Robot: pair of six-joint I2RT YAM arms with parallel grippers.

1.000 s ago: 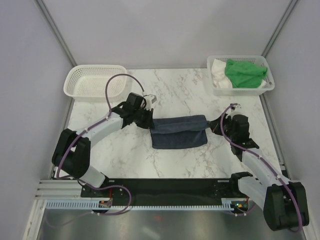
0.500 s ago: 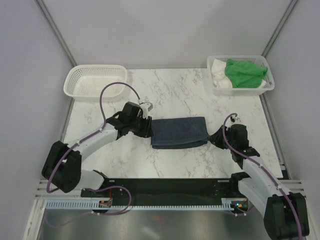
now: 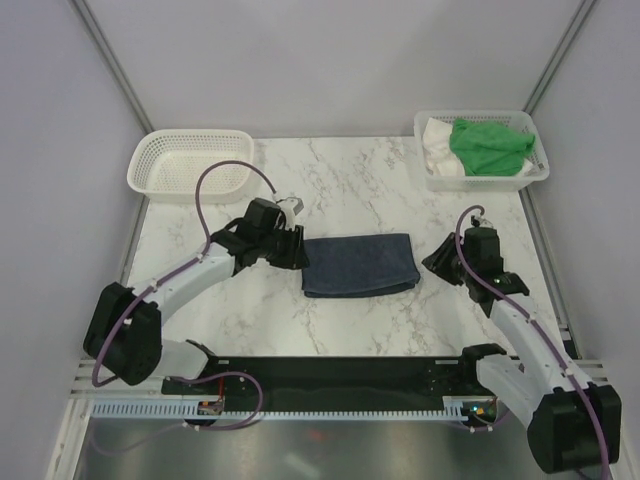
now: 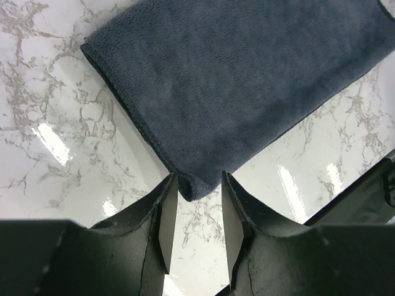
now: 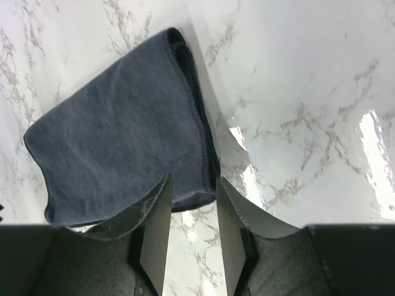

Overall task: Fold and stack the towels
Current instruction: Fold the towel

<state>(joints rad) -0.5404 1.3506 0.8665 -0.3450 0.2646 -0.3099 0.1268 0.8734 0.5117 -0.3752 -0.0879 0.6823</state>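
A second ago both grippers pinched the short ends of the navy towel [image 3: 358,265] and held its upper layer above the lower one. Now that layer is down and the cloth lies flat as a neat doubled rectangle. Both arms have let go and drawn slightly outward.

The left gripper [image 3: 297,252] sits just off the towel's left end with its jaws spread. In the left wrist view the near corner of the cloth lies loose on the marble between the fingertips, and neither finger presses on it. The right gripper [image 3: 432,262] is likewise spread and clear of the right end, and its own camera shows the stacked layers along that short edge.

By my reading this fold is finished and released. The next step is either a second fold across the length or a move to the next cloth.

The navy towel rests mid-surface [image 3: 350,185], between the two grippers. Its long axis runs left to right across the surface and its short ends face the arms. It tilts only slightly, with the right end a touch farther from the bases.

The green towel [image 3: 490,145] and the white towel [image 3: 437,140] are bunched in the far-right basket [image 3: 540,172], not yet folded. The far-left basket [image 3: 150,180] holds nothing that I can see.
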